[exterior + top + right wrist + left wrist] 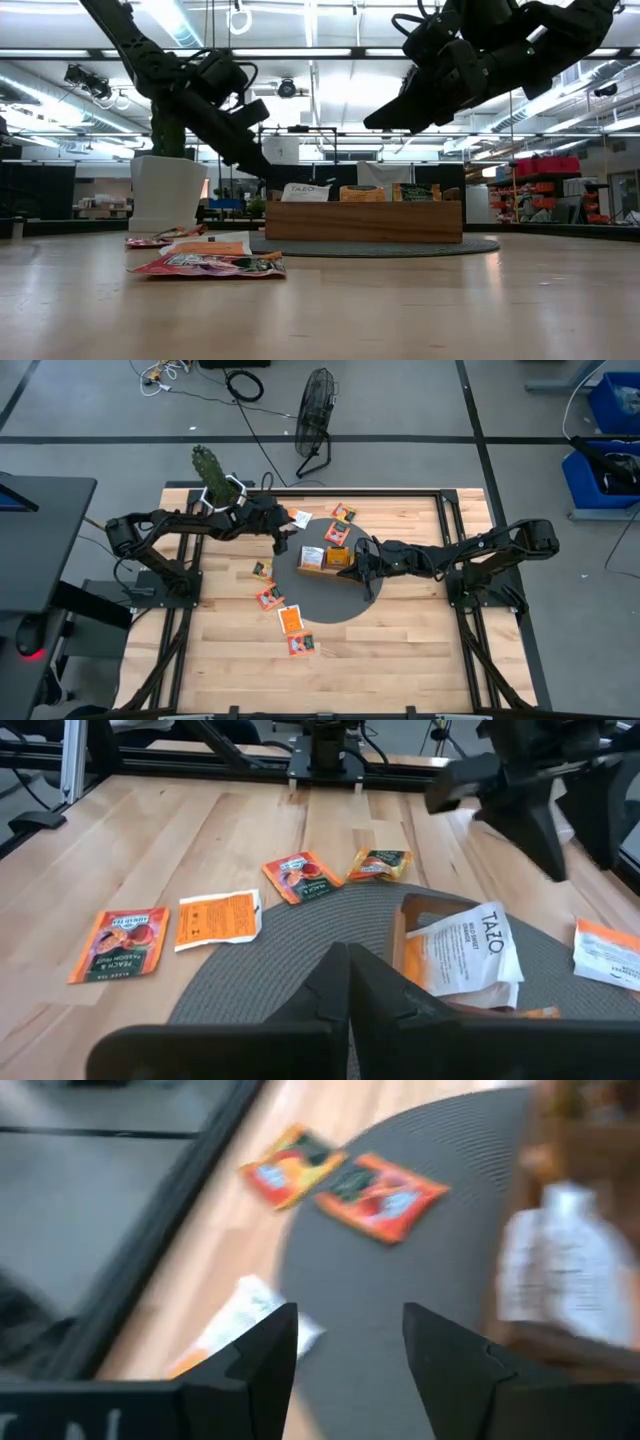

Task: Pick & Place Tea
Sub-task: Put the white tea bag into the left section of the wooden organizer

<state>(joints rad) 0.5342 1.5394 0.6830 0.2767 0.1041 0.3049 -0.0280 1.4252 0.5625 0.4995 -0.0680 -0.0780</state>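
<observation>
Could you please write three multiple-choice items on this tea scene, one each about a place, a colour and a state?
1. Where does the wooden tray rest?
A. on the round grey mat
B. on bare wood
C. on the floor

2. What colour is the sachet marked TAZO?
A. orange
B. white
C. green

3. How are the left tool fingers?
A. shut on a sachet
B. shut, empty
C. apart, empty

Answers:
1. A, the mat's edge shows around the tray.
2. B, it is white with dark lettering.
3. C, the left wrist view shows mat between the two fingers.
</observation>
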